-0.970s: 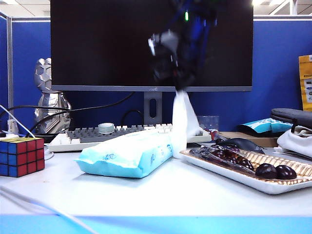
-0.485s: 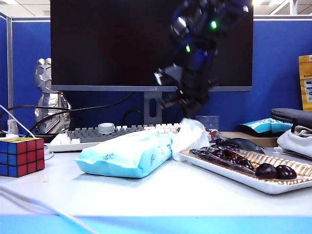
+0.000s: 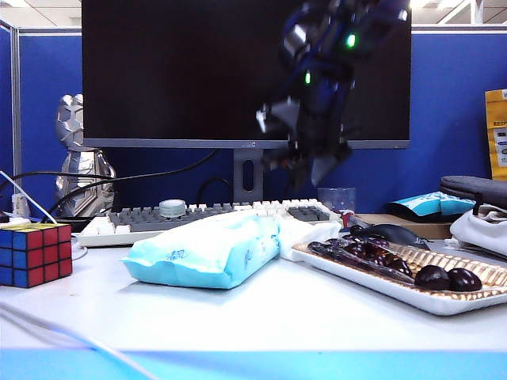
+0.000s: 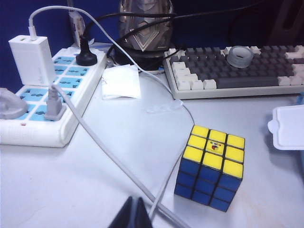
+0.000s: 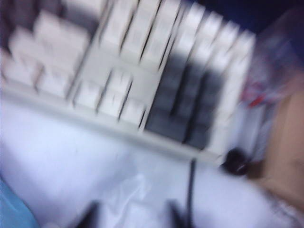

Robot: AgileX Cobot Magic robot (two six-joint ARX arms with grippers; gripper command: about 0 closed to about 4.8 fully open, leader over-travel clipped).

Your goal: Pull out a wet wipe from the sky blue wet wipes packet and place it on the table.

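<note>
The sky blue wet wipes packet (image 3: 206, 252) lies on the white table (image 3: 277, 317) in front of the keyboard. A crumpled white wet wipe (image 3: 305, 232) rests on the table between the packet's right end and the tray. My right gripper (image 3: 305, 168) hovers just above it, open, with nothing in it. In the blurred right wrist view the wipe (image 5: 133, 199) lies below and between the spread dark fingers of the right gripper (image 5: 130, 213), and a corner of the packet (image 5: 12, 209) shows. My left gripper (image 4: 134, 213) is shut and empty over the table near the cube.
A keyboard (image 3: 198, 215) and monitor stand behind the packet. A tray (image 3: 475, 301) of dark fruit and a mouse (image 3: 392, 232) are at the right. A Rubik's cube (image 4: 211, 166), white cables (image 4: 118, 166) and a power strip (image 4: 42, 95) sit at the left.
My right gripper came down with the hanging wipe, then opened. The wipe dropped from it and now lies on the table beside the packet.
</note>
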